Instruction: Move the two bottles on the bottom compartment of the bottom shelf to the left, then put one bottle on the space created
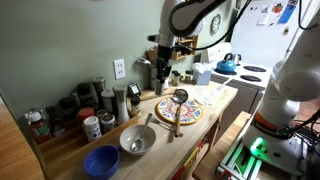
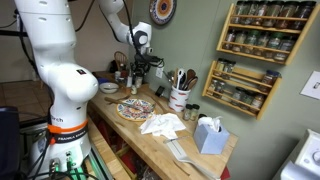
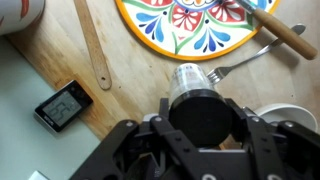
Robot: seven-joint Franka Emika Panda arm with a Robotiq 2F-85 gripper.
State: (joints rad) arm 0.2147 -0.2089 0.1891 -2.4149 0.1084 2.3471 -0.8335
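— Where is the claw [image 3: 190,100]?

— Over the wooden desk [image 3: 140,75], near the wall. In the wrist view it is closed around a small bottle [image 3: 187,78] with a pale body and a dark cap, held above the desk.

— What lies beneath it?

— A painted plate [image 3: 195,22] with a wooden-handled utensil [image 3: 285,32] across it, a fork [image 3: 235,66] at its edge, a wooden spoon [image 3: 93,45], and a small dark digital timer [image 3: 62,105] beside the spoon.

— And the spice rack?

— In an exterior view the smaller brown rack [image 2: 241,88] hangs on the green wall, below a bigger one [image 2: 262,28], both holding rows of little bottles. Its lowest tier [image 2: 236,102] is well apart from the claw [image 2: 140,62], which hangs at the far end of the desk. How many bottles sit in that tier is too small to tell.

— Anything else on the desk?

— In an exterior view, a white bowl [image 1: 137,140], a blue bowl [image 1: 101,161] and dark-lidded jars [image 1: 75,112] along the wall.
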